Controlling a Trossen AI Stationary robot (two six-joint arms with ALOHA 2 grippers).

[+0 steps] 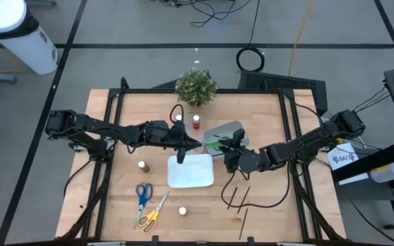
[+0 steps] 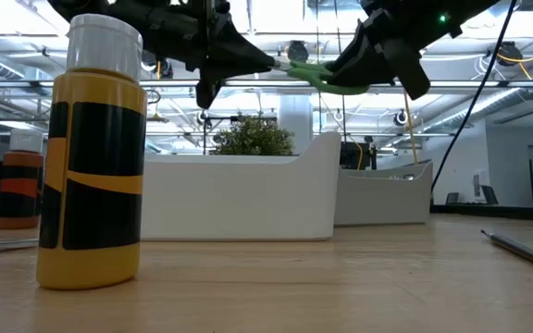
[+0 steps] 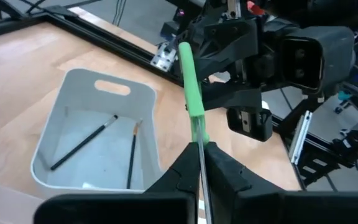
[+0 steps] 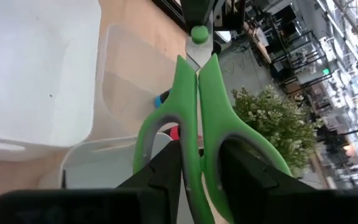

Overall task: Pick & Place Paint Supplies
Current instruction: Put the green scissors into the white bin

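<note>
**Green scissors held between both my grippers, above the trays**

My left gripper [image 3: 202, 163] is closed; its two dark fingers pinch the thin metal blade end of the green plastic-handled scissors [image 3: 192, 93]. My right gripper [image 4: 199, 163] grips the same scissors by the handles, its fingers pressed against the two green loops, narrowly parted around them. So both my hands hold one tool, raised in the air, blades closed.

In the overhead view the scissors [image 1: 214, 142] hang between my two arms, over the near edge of the grey rectangular plastic tray [image 1: 236, 128]. That tray holds two thin dark brushes [image 3: 87, 142] lying on its floor. Just beside it sits a white rectangular tray [image 1: 191, 179]. A leafy green potted plant [image 1: 196, 87] stands at the far edge of the wooden table [image 1: 265, 109].

Elsewhere on the table lie scissors with blue handles [image 1: 143, 194], scissors with yellow handles [image 1: 152, 214], a small red paint bottle [image 1: 196, 121], a small brown bottle [image 1: 143, 166], a small yellow-orange bottle [image 1: 182, 212] with a white cap and loose brushes [image 1: 238, 194], still to be sorted.

I judge this a hand-over. My left pinch sits on a narrow, smooth blade; if my right gripper lets go, the heavier handles could swing down or slip out. If both arms pull apart while gripping, the scissors could twist or open.
</note>
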